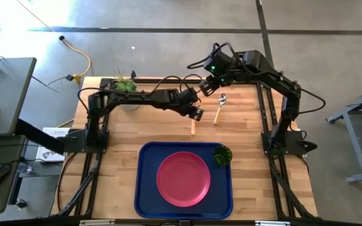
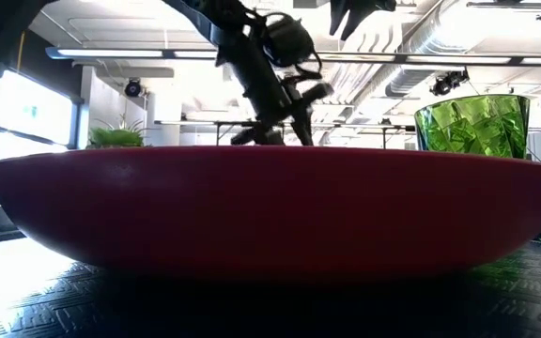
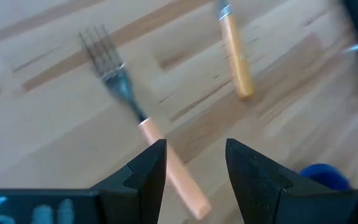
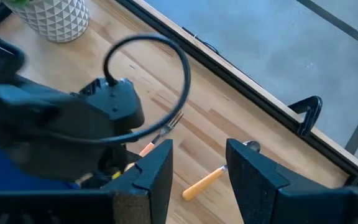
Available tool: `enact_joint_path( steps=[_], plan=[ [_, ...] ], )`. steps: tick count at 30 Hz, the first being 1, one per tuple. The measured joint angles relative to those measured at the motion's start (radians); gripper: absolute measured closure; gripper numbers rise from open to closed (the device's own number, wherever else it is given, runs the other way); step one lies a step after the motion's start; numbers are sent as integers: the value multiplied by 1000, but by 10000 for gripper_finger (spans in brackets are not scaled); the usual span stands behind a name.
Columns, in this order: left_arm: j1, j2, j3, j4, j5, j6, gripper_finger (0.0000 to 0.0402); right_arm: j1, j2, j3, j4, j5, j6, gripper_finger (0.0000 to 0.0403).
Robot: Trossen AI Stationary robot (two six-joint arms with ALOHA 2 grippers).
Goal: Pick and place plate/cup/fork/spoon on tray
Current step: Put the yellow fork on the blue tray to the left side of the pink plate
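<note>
Both grippers stood released: left gripper (image 3: pixel 194 171) over the orange-handled fork (image 3: pixel 143 123), right gripper (image 4: pixel 199 168) above the spoon (image 1: pixel 219 107) near the table's (image 1: pixel 121 157) far edge.

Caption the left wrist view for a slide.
Open left end effector poised over the fork on the table, spoon handle beyond.

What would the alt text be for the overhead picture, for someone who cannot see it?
Seen from above, a pink-red plate and a small green cup sit on a dark blue tray on a wooden table. Beyond the tray, a fork and a spoon lie on the bare wood; the left claw hovers open over the fork, the right claw open near the spoon.
</note>
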Motion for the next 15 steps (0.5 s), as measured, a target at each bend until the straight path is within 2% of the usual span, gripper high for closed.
enact_joint_path(
  steps=[15],
  plan=[
    [-1, 108, 6, -1, -19, -41, 248, 0, 0, 0, 0, 0, -17, 263]
  ],
)
